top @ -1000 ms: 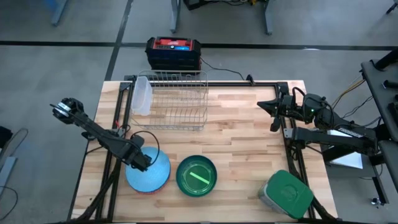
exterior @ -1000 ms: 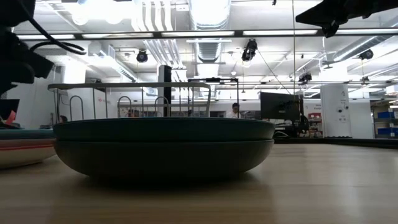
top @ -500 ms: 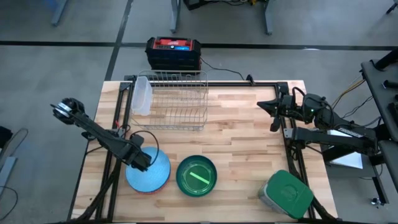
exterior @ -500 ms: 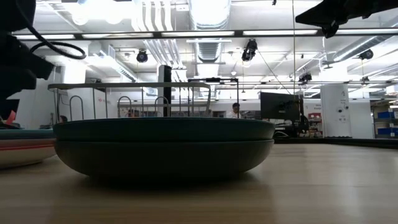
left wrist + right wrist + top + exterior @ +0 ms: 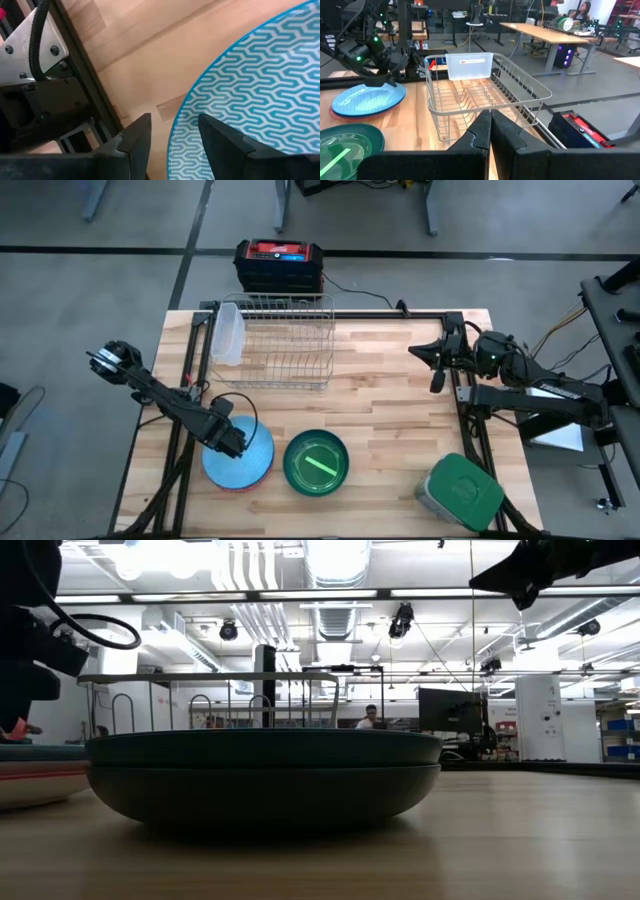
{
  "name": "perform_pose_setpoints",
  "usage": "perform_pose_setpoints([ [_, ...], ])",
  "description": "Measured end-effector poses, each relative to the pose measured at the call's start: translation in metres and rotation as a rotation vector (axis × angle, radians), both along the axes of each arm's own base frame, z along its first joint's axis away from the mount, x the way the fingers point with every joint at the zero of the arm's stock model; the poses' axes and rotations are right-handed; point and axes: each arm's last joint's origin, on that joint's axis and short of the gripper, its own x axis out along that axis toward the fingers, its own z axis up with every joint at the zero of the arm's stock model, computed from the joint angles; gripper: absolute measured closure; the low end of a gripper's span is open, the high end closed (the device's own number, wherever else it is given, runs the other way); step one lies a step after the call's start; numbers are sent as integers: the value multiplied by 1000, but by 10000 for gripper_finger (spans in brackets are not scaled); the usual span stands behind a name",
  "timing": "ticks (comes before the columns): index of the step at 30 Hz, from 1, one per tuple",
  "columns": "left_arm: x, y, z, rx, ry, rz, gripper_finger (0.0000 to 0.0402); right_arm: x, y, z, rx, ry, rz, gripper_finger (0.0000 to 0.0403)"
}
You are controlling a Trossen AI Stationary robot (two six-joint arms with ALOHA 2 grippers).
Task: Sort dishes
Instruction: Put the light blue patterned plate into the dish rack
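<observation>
A light blue patterned plate [image 5: 243,455] lies on a reddish plate [image 5: 340,114] at the table's near left. To its right stands a dark green bowl [image 5: 316,463] holding a lime green piece. My left gripper [image 5: 175,140] points down at the blue plate's left rim [image 5: 182,117], open. One finger stands over the plate and the other over the bare table. I see no touch. My right gripper [image 5: 432,368] is shut, raised level over the table's right side.
A wire rack [image 5: 282,340] with a translucent tub [image 5: 228,332] stands at the far middle, with a red and black box [image 5: 278,266] behind it. A grey container with a green lid [image 5: 462,492] sits near right. Bare wood lies between the bowl and the container.
My left gripper has sunk a little toward the blue plate's left rim. The plates and bowl have stayed where they were.
</observation>
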Motion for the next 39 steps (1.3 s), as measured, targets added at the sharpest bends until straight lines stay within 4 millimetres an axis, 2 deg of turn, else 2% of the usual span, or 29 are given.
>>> perform_pose_setpoints([
  [10,22,-12,1,-139,-194,-103,247,0,0,0,-1,1,0,403],
  [15,23,-13,3,-145,-184,-129,247,0,0,0,0,2,0,403],
  [23,13,-6,-12,-124,-151,-140,247,0,0,0,0,1,0,403],
  [27,15,-7,-10,-108,-162,-184,250,0,0,0,-1,1,1,403],
  [31,18,-7,-2,-65,-165,-210,277,0,0,0,-1,1,0,403],
  [39,18,-7,3,-55,-148,-206,377,0,0,0,-2,0,0,403],
])
